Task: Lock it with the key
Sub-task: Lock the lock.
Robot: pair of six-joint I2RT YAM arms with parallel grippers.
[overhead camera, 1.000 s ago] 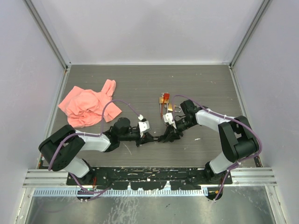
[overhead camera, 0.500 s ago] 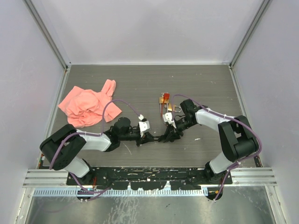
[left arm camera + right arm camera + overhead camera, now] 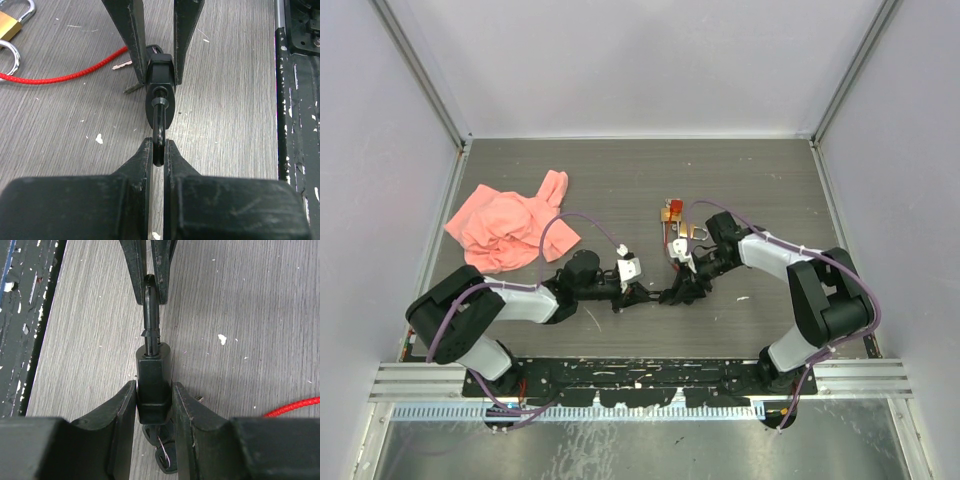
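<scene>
Left wrist: black lock's shackle within left gripper [image 3: 158,151]

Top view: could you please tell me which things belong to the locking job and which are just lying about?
In the job:
- black lock, gripped by the right gripper
- key, at the black lock's far end

Lying about:
- pink cloth
- brass padlock
- red cord

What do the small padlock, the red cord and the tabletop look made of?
Padlock: brass-coloured body with a shiny silver shackle, so likely metal.
Red cord: braided weave, probably nylon or a similar fibre.
Tabletop: matte grey wood-grain pattern with white flecks, which looks like laminate rather than bare wood.
</scene>
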